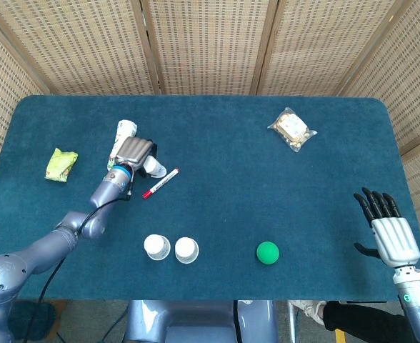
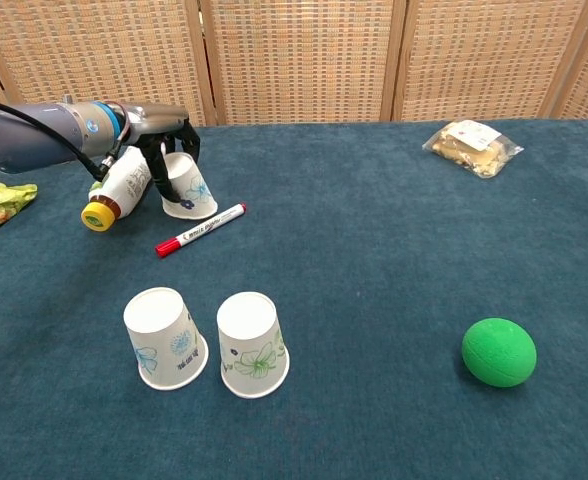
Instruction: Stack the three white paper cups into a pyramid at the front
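Two white paper cups with flower prints stand upside down side by side near the front edge, one [image 1: 156, 247] [image 2: 164, 338] left of the other [image 1: 186, 250] [image 2: 252, 345]. The third cup [image 1: 153, 168] [image 2: 194, 192] is further back on the left, tilted. My left hand [image 1: 135, 152] [image 2: 162, 135] comes down over it, and its fingers [image 2: 158, 160] curl around the top of the cup. My right hand [image 1: 388, 232] hovers at the front right, fingers apart and holding nothing, far from the cups; the chest view does not show it.
A bottle with a yellow cap [image 2: 119, 186] lies just left of the gripped cup, and a red marker [image 2: 200, 230] just in front of it. A green ball [image 2: 499, 352] sits front right, a snack packet [image 2: 471, 140] back right, a green wrapper [image 2: 2, 200] far left.
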Controlling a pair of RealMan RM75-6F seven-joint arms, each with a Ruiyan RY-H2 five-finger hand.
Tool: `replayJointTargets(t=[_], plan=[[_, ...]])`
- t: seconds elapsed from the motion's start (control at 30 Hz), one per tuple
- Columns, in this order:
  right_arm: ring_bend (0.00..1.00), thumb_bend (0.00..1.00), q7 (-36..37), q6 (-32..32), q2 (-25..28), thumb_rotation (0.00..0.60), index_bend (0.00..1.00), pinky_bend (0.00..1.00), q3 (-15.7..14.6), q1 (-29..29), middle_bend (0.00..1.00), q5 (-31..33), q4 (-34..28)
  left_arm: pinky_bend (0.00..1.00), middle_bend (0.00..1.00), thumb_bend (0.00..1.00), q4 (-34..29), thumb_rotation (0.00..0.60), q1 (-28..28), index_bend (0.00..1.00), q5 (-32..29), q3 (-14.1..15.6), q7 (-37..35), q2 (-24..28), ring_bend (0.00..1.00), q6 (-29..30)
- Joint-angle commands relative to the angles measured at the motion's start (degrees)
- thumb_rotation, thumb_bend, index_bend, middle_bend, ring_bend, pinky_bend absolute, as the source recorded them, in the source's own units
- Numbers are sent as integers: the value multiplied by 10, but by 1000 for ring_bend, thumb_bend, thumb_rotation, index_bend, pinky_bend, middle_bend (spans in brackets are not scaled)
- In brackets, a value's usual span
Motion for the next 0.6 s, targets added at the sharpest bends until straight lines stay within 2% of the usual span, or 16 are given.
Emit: replayJointTargets(t=[0.03, 0.27, 0.37, 0.5, 0.6], plan=[[0, 0, 0, -1, 0, 600, 37, 0, 3, -2, 0, -3, 0, 377, 391, 133, -37, 600, 8, 547, 22, -1, -23, 26, 417, 20], [0, 0, -1, -4, 2, 600, 37, 0, 10, -8, 0, -14, -5, 373, 382, 128, -237, 600, 42, 527, 87, -3, -65, 158, 416, 72], [0, 0, -4, -4, 2, 600, 37, 0, 13, -10, 0, -21, -8, 370, 374, 126, -363, 600, 61, 518, 112, 2, -76, 241, 416, 80], [0, 0, -8, -5, 2, 600, 37, 0, 16, -12, 0, -26, -10, 369, 371, 125, -473, 600, 77, 514, 136, 16, -80, 320, 415, 73], [0, 0, -12, -4, 2, 600, 37, 0, 18, -14, 0, -32, -13, 369, 367, 125, -547, 600, 94, 514, 172, 37, -86, 372, 413, 71]])
